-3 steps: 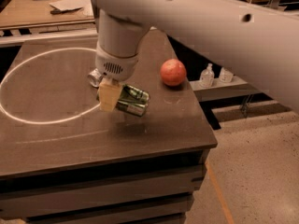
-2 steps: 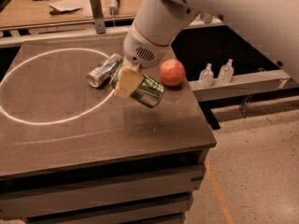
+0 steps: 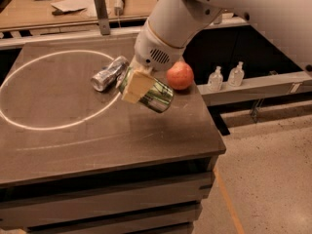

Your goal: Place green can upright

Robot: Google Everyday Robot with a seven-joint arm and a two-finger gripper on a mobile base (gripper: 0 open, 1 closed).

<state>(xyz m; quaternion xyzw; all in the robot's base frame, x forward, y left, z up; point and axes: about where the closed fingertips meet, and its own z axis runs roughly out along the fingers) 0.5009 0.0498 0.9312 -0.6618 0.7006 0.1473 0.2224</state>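
Observation:
The green can is a shiny green drink can, held tilted on its side above the dark table. My gripper is shut on the green can, with a tan finger pad across its front. The can hangs over the table's right half, just left of a red apple. The white arm comes down from the upper right.
A slimmer silver-grey can lies on its side just left of the gripper, on a white circle line marked on the table. Two small clear bottles stand on a lower shelf at right. A cluttered bench runs behind.
The arm has lifted the green can and carried it right and back, from near the table's middle to beside the apple. The silver-grey can, once hidden behind the gripper, now shows.

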